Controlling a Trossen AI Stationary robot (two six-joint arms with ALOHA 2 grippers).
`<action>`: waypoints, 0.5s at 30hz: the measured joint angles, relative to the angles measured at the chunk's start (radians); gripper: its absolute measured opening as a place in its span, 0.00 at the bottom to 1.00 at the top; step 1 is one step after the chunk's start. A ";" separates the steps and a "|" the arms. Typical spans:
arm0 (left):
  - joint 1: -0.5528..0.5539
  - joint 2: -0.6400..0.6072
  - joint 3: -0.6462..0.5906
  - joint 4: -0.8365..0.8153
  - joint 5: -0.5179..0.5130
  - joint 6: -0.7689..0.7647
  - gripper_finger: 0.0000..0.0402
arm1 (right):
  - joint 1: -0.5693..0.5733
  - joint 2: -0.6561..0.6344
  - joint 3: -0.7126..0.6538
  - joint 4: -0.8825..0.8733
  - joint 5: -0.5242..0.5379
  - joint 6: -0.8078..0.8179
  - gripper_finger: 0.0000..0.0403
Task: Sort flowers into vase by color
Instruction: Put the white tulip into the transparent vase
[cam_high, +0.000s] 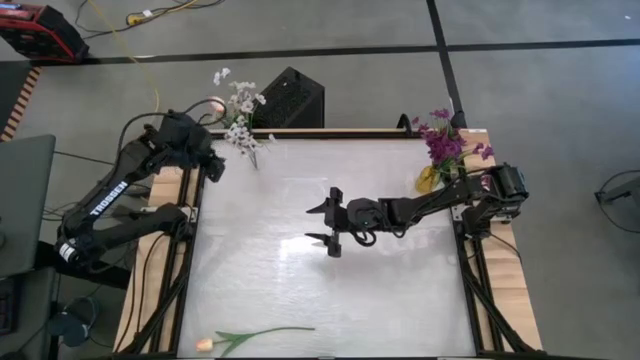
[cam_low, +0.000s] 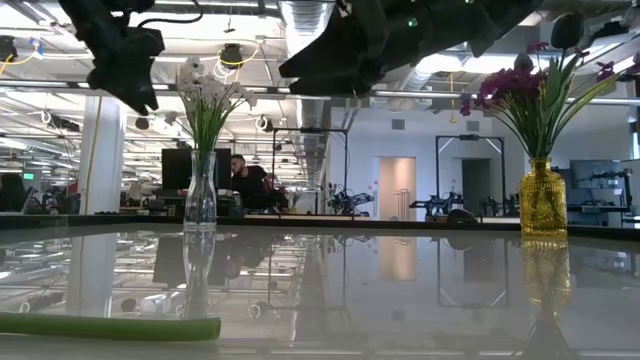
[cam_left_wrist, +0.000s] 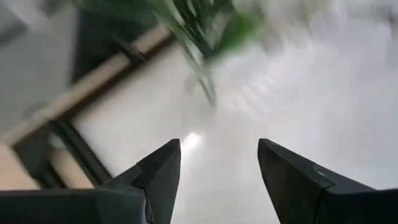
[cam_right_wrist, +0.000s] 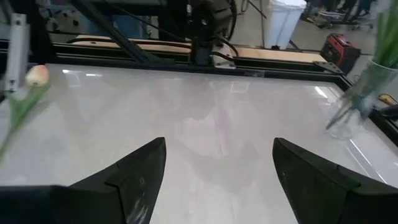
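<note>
Green stem (cam_low: 110, 327) on glossy table (cam_low: 400, 300)

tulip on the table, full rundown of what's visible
The tulip lies flat near the table's front edge, left of centre. It is one long thin green stem with a narrow leaf partway along and a closed peach-cream bud at its left end. It looks artificial. Nothing grips or touches it except the white tabletop; both grippers are elsewhere. In the right wrist view the bud shows clearly.

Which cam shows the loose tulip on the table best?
High view: the whole tulip lies flat at the near table edge, bud to the left. Low view shows only its stem, right wrist view its bud and part of the stem; left wrist view misses it.
</note>
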 joint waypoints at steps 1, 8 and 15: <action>-0.008 0.000 0.000 -0.030 0.018 -0.006 0.50 | 0.007 0.000 0.000 0.002 0.000 0.000 0.79; -0.130 -0.003 0.000 -0.236 0.217 -0.031 0.50 | 0.078 0.000 0.000 -0.001 0.000 -0.005 0.79; -0.332 -0.102 -0.056 -0.264 0.232 -0.144 0.50 | 0.160 0.025 0.039 -0.003 0.000 0.006 0.79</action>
